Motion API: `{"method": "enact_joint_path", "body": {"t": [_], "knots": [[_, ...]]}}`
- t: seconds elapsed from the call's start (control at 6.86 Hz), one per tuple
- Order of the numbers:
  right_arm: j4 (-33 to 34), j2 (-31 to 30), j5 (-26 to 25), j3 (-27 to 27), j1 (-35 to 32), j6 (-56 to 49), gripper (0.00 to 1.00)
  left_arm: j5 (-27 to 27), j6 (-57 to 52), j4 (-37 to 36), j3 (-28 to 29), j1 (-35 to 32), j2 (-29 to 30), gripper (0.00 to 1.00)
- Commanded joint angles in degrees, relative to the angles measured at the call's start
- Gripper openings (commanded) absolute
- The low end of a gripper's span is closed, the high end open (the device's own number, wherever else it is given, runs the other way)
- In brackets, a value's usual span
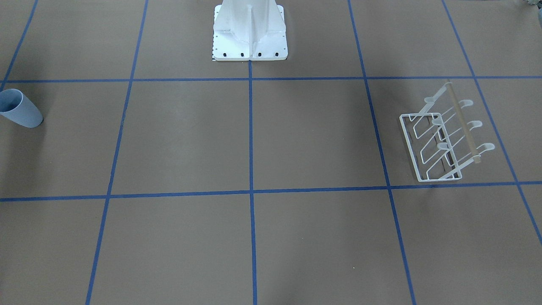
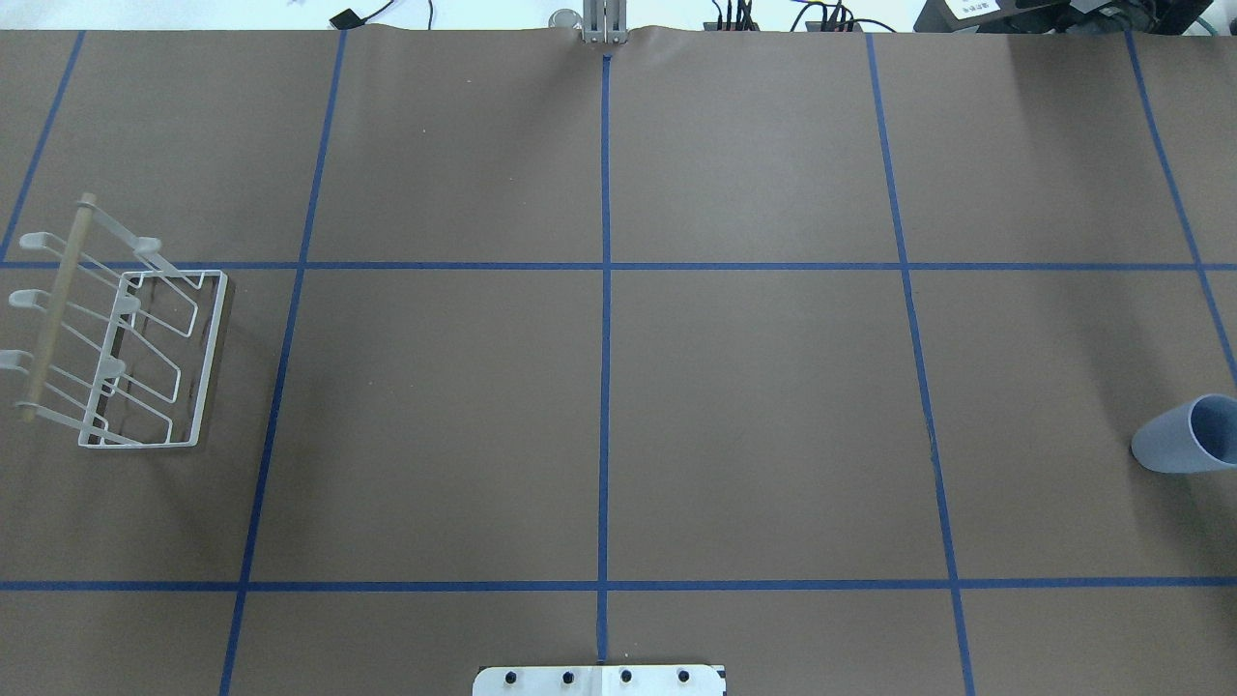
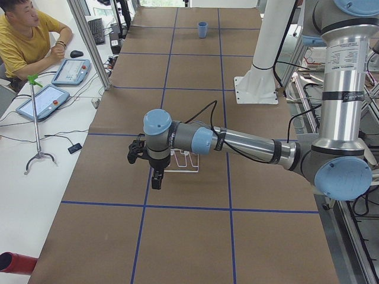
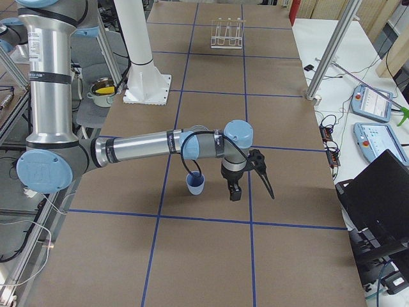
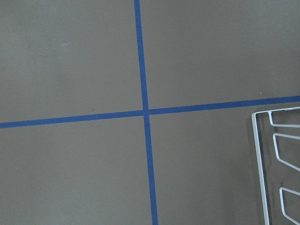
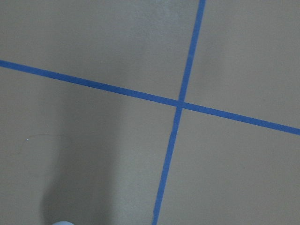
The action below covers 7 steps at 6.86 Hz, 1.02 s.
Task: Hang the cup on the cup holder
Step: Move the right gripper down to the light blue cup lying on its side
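Listing what stands on the table (image 2: 754, 425), which is brown and gridded with blue tape lines (image 2: 606, 387). All places are given from the white robot pedestal (image 1: 250, 31).

Entry 1, cup (image 2: 1184, 435): light blue, no handle, upright with mouth up. It stands far out on the pedestal's right side and touches nothing else.

Entry 2, cup holder (image 2: 126, 303): white wire rack with upward-slanting prongs and a tan wooden rod (image 2: 58, 306) along the top. It rests on its base frame far out on the pedestal's left side, well apart from the cup.

Entry 3, left fingers (image 3: 136, 157): raised over the table on the pedestal's left, near the cup holder. They show only from the side, so I cannot tell their opening, but they hold nothing.

Entry 4, right fingers (image 4: 263, 180): raised over the table on the pedestal's right, near the cup. Here too I cannot tell the opening.
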State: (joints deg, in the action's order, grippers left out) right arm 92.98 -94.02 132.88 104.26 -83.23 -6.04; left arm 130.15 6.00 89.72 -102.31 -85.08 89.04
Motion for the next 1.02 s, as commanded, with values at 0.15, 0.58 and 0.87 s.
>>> {"method": "enact_joint_path", "body": {"t": [0.15,0.58,0.87], "knots": [[-25.90,-13.86,1.33,2.18,9.36,17.74,1.00,0.01,0.07,0.02,0.00,0.00,-0.01,0.99],[-28.47,-16.01,-1.65,1.57,14.74,19.14,0.93,0.01,-0.02,0.02,0.00,0.09,-0.18,0.99],[-28.56,-15.40,-1.84,0.43,16.68,19.14,0.78,0.01,-0.02,0.02,0.00,0.09,-0.36,0.99]]}}
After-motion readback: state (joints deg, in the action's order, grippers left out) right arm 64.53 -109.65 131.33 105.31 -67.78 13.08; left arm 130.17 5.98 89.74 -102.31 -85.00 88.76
